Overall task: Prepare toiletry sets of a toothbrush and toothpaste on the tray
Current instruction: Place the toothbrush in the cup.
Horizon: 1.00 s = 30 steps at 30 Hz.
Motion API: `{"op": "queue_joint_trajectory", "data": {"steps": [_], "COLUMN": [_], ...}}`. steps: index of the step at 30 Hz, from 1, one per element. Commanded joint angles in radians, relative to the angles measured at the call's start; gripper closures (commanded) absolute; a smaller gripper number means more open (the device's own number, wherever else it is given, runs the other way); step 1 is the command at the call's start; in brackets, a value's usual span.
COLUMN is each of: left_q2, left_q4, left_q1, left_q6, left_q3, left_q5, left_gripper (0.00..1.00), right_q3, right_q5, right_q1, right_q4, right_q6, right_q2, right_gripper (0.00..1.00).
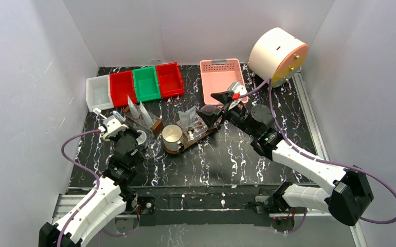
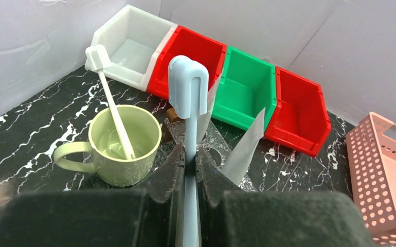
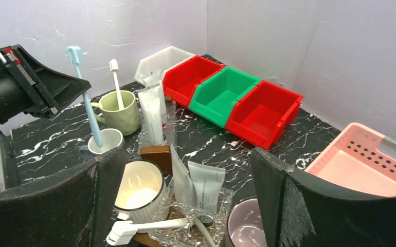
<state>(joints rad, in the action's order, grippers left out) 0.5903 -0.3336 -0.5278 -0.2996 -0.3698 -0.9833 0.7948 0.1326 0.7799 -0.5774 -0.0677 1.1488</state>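
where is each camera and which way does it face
Top external: above, behind the bases, looking down on the table; both arms show.
Left wrist: on the left arm, facing the bins past the left gripper shut on the blue toothbrush.
Right wrist: on the right arm, facing the bins between the open right gripper.
Shared: both wrists show that toothbrush.

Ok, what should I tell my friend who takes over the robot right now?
Left gripper shut on the blue toothbrush, its end in the small white cup on the table.
Right gripper open, above the tray.
On the tray: white mug, bagged tubes.
Green mug with white toothbrush is on the table.
To do: get both brushes' sets onto the tray.
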Motion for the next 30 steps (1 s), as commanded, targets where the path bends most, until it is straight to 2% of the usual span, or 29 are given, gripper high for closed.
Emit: {"op": "queue_joint_trajectory", "data": {"steps": [1,7,11,21,30], "left_q2": [0.039,0.106,0.143,0.212,0.237], "left_q4": [-0.208,-0.328,-0.354,-0.365,-0.298], "left_q1": [-0.006,-0.006,-0.005,-0.005,-0.005], "left_q6": [-0.013,0.018,-0.012,-0.064,-0.134], "left_q3": [0.061,0.107,0.129,0.144,0.143], "left_q5": [-0.104,-0.153,-0.156,-0.173,-0.196], "left_gripper": [1.0,1.0,1.0,1.0,1.0], "right_q3": [-0.016,-0.02,-0.02,-0.023,-0.022], "right_q5": [-0.047,-0.059,-0.058,-0.051,-0.058], "right_q1": [0.001,0.001,0.001,0.001,0.001], "right_q4": [-0.044,-0.045,-0.047,-0.049,-0.055], "right_q6": [0.05,0.063,0.065,0.062,0.062], "right_q2": [-0.049,-0.047,-0.047,-0.058,-0.04], "right_gripper": [0.01,0.01,0.01,0.01,0.01]}}
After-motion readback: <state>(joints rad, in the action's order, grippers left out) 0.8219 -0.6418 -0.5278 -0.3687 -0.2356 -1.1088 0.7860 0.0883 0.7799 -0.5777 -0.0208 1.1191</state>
